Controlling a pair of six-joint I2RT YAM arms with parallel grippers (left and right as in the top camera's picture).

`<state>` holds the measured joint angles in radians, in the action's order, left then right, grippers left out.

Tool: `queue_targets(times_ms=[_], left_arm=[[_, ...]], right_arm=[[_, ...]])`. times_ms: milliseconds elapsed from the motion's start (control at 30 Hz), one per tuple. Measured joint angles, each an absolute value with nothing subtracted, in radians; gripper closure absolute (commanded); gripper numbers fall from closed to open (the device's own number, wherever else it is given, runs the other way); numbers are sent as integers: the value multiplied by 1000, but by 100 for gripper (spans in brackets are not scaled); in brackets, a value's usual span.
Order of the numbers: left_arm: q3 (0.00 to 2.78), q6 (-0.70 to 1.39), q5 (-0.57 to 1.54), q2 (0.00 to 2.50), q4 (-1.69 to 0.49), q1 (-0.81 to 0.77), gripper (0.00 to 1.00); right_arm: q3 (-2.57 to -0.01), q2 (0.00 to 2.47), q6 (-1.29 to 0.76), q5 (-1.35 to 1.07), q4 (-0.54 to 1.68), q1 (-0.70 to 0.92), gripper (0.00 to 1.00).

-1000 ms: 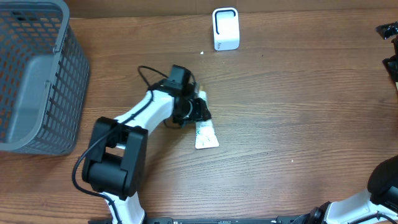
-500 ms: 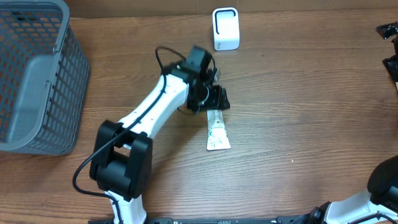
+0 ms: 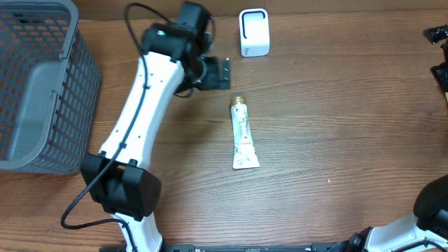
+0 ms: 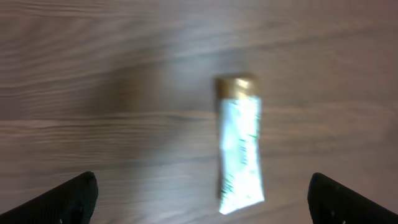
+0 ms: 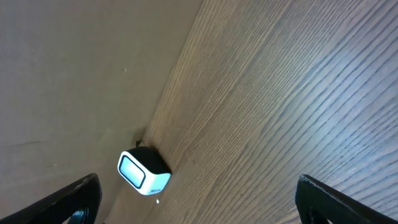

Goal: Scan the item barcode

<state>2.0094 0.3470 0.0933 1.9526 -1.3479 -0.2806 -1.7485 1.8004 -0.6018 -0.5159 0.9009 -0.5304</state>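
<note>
The item is a white tube with green print and a gold cap. It lies flat on the wooden table, cap pointing to the back. In the left wrist view the tube looks blurred and lies free on the wood between and beyond the fingertips. My left gripper hovers behind and left of the cap, open and empty, apart from the tube. The white barcode scanner stands at the back edge. My right gripper is open and empty, with the scanner in its view at lower left.
A grey mesh basket fills the left side of the table. Part of the right arm shows at the far right edge. Bare wood surrounds the tube.
My left gripper carried the tube a little to the right, opened and let it go on the table. It then swung toward the back, away from the tube. The right arm has not moved.
</note>
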Motion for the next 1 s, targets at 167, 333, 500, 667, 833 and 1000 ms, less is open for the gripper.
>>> queue_targets(times_ms=[167, 333, 500, 667, 833, 1000], left_arm=[[2009, 361, 55, 1953, -1351, -171, 0], [2009, 364, 38, 1953, -1350, -96, 0], [2009, 364, 36, 1953, -1348, -97, 0], [2009, 364, 36, 1953, -1346, -96, 0], [2009, 364, 36, 1953, -1346, -97, 0], [2009, 364, 36, 1953, -1346, -96, 0]], right_arm=[[-1748, 1800, -602, -516, 901, -530, 0], [-1748, 1800, -607, -517, 901, -530, 0], [-1748, 1800, -636, -520, 897, -530, 0], [-1748, 1801, -667, -595, 897, -529, 0], [-1747, 1801, -582, -638, 937, -454, 0], [-1714, 1803, -479, -533, 979, -209, 0]])
